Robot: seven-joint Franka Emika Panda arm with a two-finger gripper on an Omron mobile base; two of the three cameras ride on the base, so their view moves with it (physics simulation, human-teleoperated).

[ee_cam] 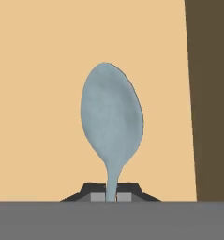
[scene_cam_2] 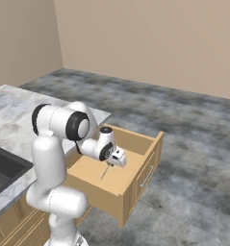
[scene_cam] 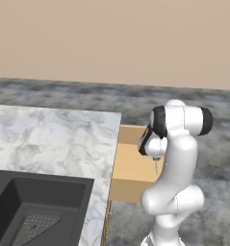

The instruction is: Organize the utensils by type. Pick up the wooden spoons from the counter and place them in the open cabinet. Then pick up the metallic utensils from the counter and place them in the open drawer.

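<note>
From the left, I saw my gripper over the open drawer, a thin metal spoon hanging straight down. From the right, the spoon pointed at the drawer's floor. In the hand view, the fingers pinched the bluish spoon's handle, bowl end toward the floor.

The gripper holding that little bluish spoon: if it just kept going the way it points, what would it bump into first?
Most likely the flat bottom of the open drawer. The gripper, shut on the bluish metal spoon, points down into it, so the spoon's bowl would touch the wood before the fingers. How far off the bottom lies is hard to judge.
</note>
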